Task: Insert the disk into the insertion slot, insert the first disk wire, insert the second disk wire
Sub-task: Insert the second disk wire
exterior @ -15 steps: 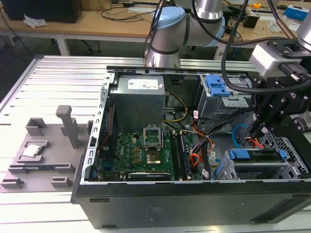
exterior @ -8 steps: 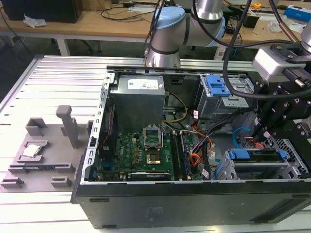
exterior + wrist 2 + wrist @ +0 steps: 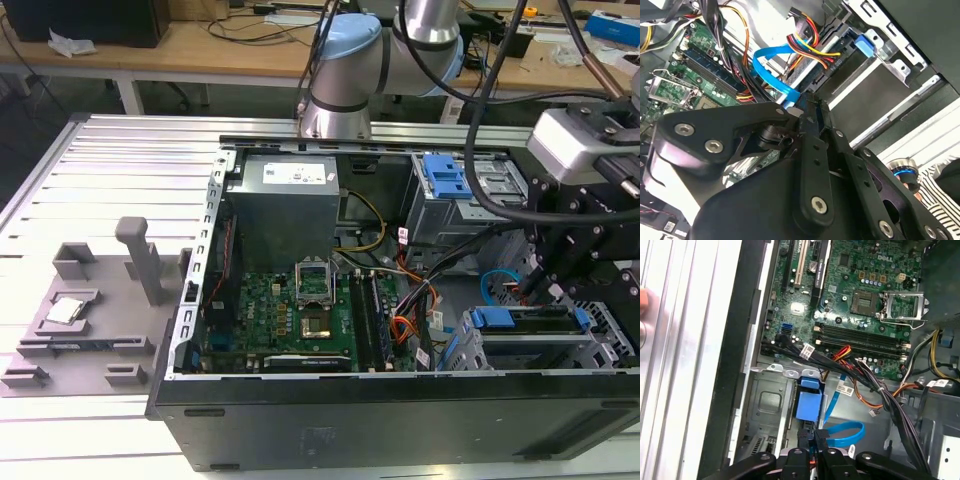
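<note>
Pinching the blue wire [image 3: 771, 70] at its plug, the gripper [image 3: 807, 107] is wiring the seated disk [image 3: 808, 404]; alignment matters.

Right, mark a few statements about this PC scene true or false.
1. The disk sits in the slot. True.
2. The CPU socket has its lid shut. False: the lid stands open.
3. A blue wire loops close by the gripper. True.
4. The grey fixture lies at the exterior view's right. False: it lies at that view's left, outside the case.
5. The blue latch lies on the motherboard. False: it sits atop the grey cage, away from the board.
</note>
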{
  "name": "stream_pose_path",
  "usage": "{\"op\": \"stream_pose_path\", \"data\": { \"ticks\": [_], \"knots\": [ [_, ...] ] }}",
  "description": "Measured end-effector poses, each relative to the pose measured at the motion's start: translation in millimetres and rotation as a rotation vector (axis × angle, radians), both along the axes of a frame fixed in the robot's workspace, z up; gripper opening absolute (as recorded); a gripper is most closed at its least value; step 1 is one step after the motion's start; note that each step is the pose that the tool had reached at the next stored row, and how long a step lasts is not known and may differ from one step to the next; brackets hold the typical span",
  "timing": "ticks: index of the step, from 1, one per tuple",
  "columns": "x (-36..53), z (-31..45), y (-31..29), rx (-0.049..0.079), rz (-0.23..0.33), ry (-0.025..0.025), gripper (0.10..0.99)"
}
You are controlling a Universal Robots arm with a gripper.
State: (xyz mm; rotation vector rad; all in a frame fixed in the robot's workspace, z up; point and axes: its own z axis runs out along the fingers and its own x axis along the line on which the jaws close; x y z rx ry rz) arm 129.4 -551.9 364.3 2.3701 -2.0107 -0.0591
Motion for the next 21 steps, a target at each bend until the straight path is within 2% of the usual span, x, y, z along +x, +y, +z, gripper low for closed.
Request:
{"op": "stream_pose_path", "data": {
  "ticks": [1, 2, 3, 5, 7, 12, 17, 21],
  "knots": [
    [0.0, -0.5, -1.6, 0.0, 0.0, 0.0, 0.165],
    [0.0, -1.9, -4.6, 0.006, 0.0, 0.0, 0.165],
    [0.0, -3.0, -5.7, 0.016, -0.003, 0.0, 0.165],
    [0.2, -4.4, -5.8, 0.026, -0.011, -0.0001, 0.165],
    [0.6, -8.6, -5.9, 0.027, -0.053, -0.0005, 0.165],
    [5.2, -16.3, -4.5, 0.026, -0.099, -0.0011, 0.165],
    [8.6, -19.2, 1.5, 0.026, -0.108, -0.0012, 0.165],
    [10.5, -20.0, 2.2, 0.024, -0.109, -0.0013, 0.165]
  ]
}}
